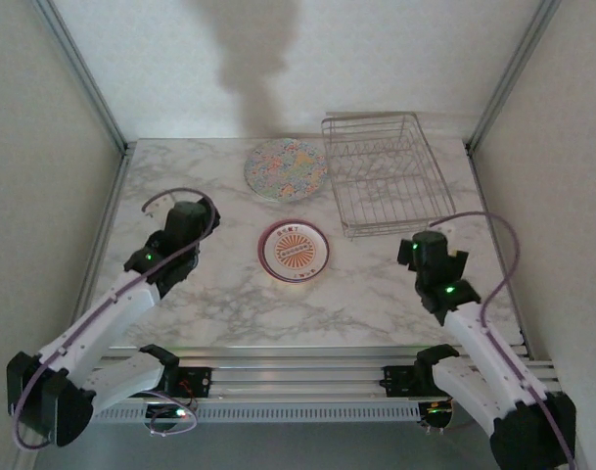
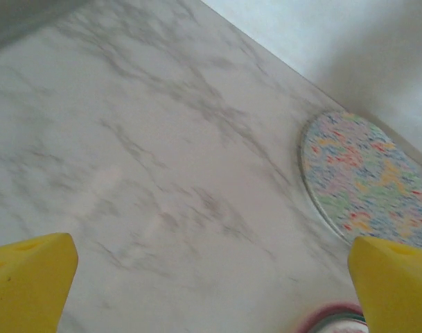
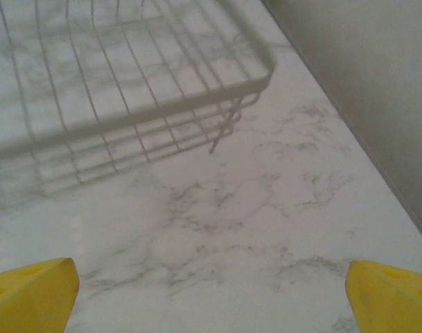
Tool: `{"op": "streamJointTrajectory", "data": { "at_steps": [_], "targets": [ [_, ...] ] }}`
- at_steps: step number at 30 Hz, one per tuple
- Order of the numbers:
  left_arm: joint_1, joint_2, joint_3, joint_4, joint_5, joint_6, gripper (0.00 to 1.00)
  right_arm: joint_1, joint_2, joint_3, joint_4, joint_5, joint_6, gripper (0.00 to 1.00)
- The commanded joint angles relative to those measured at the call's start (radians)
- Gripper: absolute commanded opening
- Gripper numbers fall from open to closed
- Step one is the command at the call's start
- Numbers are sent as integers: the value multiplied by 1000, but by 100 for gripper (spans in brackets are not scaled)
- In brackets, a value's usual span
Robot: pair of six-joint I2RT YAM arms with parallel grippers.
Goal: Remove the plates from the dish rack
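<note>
Two plates lie flat on the marble table (image 1: 219, 304). A multicolour floral plate (image 1: 286, 168) rests at the back centre, and a smaller white plate (image 1: 294, 251) with an orange centre and dark rim sits in the middle. The silver wire dish rack (image 1: 386, 174) stands at the back right with nothing in it. My left gripper (image 1: 192, 219) hovers left of the small plate, open over bare marble (image 2: 211, 291); the floral plate (image 2: 366, 177) lies ahead on its right and the small plate's rim (image 2: 333, 318) is beside its right finger. My right gripper (image 1: 430, 247) is open (image 3: 211, 298) just in front of the rack's near corner (image 3: 217, 90).
White enclosure walls with metal posts (image 1: 82, 69) close in the table on the left, right and back. The right wall (image 3: 377, 83) runs close beside the rack. Open marble lies between the two arms along the table's near edge (image 1: 298, 338).
</note>
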Motion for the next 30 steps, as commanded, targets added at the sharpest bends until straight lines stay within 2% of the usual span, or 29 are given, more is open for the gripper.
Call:
{"op": "streamJointTrajectory", "data": {
  "at_steps": [1,4,6,11,14,18,20,22,30],
  "targets": [
    [12,-94,-158,233,-171,162,100,-12,83,-169,572,50,-235,99],
    [28,-126,-255,357,-203,257,100,-55,217,-166,598,-13,-183,99],
    [47,-106,-273,386,-197,315,100,-72,281,-168,684,-73,-199,99],
    [110,-45,-349,544,-96,419,100,-145,452,-151,943,-228,-197,99],
    [157,-8,-429,718,-43,457,100,-203,530,-107,976,-345,-144,99],
    [214,66,-436,847,23,507,100,-219,698,-172,1253,-426,-161,99],
    [246,105,-434,916,69,545,100,-218,679,-118,1110,-468,-170,99],
    [280,153,-459,1010,99,576,99,-220,692,-84,1066,-440,-159,99],
    [387,342,-504,1257,220,591,100,-220,690,-85,1065,-418,-151,99]
  ]
}}
